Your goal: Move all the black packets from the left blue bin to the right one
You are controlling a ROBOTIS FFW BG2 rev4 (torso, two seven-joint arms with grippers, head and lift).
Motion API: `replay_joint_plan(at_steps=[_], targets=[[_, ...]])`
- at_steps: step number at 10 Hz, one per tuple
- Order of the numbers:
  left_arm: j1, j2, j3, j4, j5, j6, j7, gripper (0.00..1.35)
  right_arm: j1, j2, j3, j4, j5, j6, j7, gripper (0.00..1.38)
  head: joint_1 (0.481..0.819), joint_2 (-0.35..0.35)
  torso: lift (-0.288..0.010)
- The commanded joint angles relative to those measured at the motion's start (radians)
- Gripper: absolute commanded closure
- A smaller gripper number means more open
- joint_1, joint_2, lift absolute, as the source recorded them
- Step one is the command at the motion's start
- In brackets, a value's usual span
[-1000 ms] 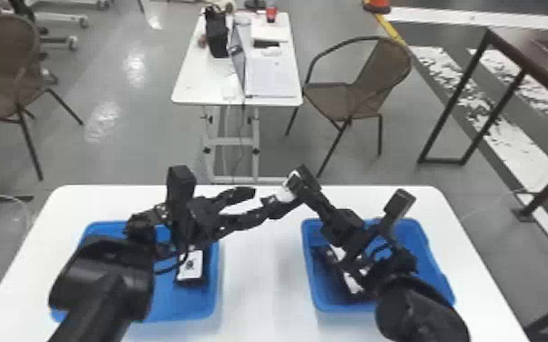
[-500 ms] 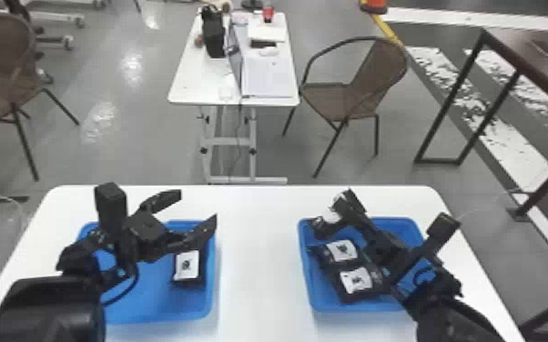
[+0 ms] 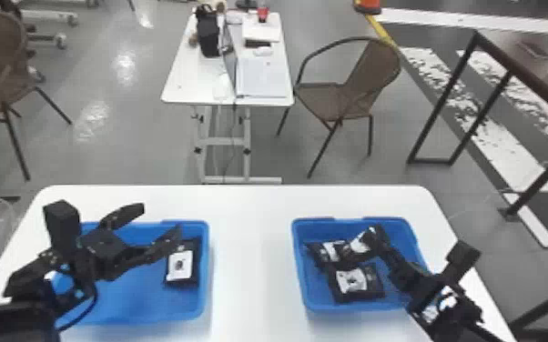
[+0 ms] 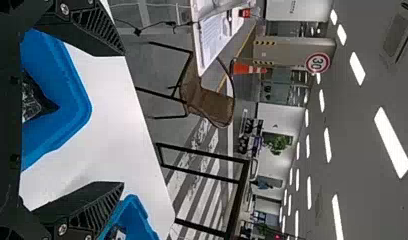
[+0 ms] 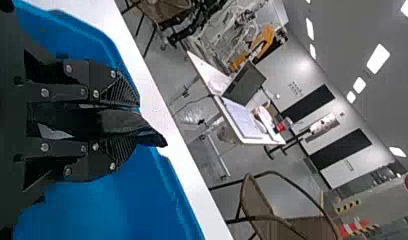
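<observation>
Black packet (image 3: 180,265), white label with dark mark: head view, left blue bin (image 3: 136,295), beside the wall facing the other bin. Left end effector (image 3: 157,222): above that bin, fingers wide apart, grasping nothing. Right blue bin (image 3: 301,273): two packets (image 3: 355,283) lying inside, white-labelled; a third at the right end effector (image 3: 372,238).
Left wrist view: fingers spread, bare gap between; packet in the bin beyond.
Right wrist view: fingers opening, a black packet between ridged pads (image 5: 123,92).
</observation>
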Motion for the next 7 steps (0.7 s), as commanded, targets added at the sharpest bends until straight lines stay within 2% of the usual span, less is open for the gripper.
replay_joint_plan(at_steps=[1,2,4,5,7], targets=[[-0.005,0.001,-0.001,-0.002,-0.04,0.042,-0.002,0.12,0.01,-0.008,-0.005,-0.029,-0.057,-0.068,-0.028,0.25,0.695,-0.145,0.0],[-0.011,-0.003,-0.001,-0.002,-0.072,0.1,-0.002,0.12,0.048,0.003,-0.005,-0.122,-0.114,-0.08,-0.06,0.06,0.695,-0.153,0.0],[-0.031,-0.024,0.008,-0.002,-0.189,0.195,0.001,0.12,0.107,0.024,-0.005,-0.303,-0.162,-0.089,-0.067,0.14,0.695,-0.18,0.0],[-0.051,-0.029,0.004,0.0,-0.252,0.281,0.003,0.12,0.127,0.038,-0.005,-0.366,-0.186,-0.089,-0.071,0.15,0.695,-0.179,0.0],[-0.093,-0.009,-0.042,0.027,-0.349,0.396,0.003,0.12,0.143,0.061,-0.002,-0.455,-0.212,-0.089,-0.072,0.15,0.695,-0.168,0.0]])
